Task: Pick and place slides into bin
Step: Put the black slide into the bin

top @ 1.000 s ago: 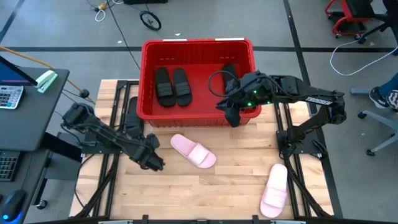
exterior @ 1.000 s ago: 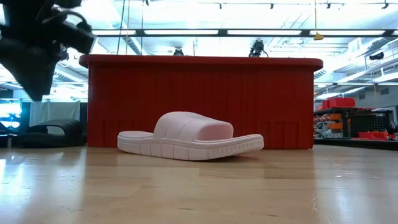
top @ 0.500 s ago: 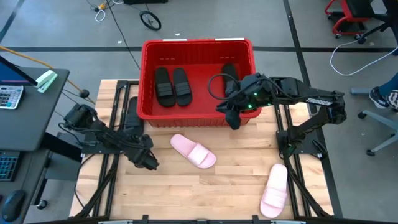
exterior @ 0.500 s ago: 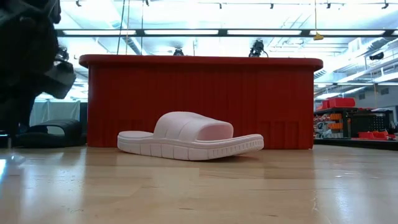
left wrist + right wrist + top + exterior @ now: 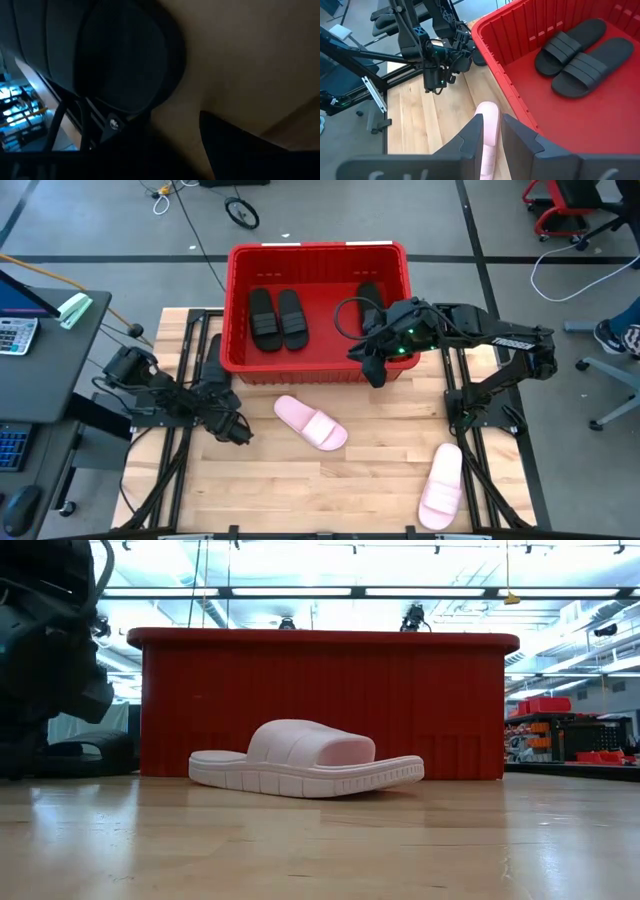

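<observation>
The red bin (image 5: 318, 252) stands at the table's far middle. It holds two black slides (image 5: 278, 318) side by side at its left and a third (image 5: 368, 296) at its right. A fourth black slide (image 5: 212, 368) lies on the table left of the bin. Two pink slides lie on the table, one (image 5: 311, 423) in front of the bin and one (image 5: 441, 485) near the right front. My left gripper (image 5: 228, 420) is low, open and empty, just short of the fourth black slide's near end (image 5: 120, 65). My right gripper (image 5: 375, 372) hovers slightly open over the bin's near right rim.
The bin's front wall (image 5: 320, 710) rises right behind the nearer pink slide (image 5: 305, 758). A desk with a keyboard (image 5: 15, 330) stands off the table's left. Bare wood lies between the two pink slides and along the front edge.
My left gripper has gone down and toward the table's left and far side, to the black slide lying left of the bin. The slides have not moved.
</observation>
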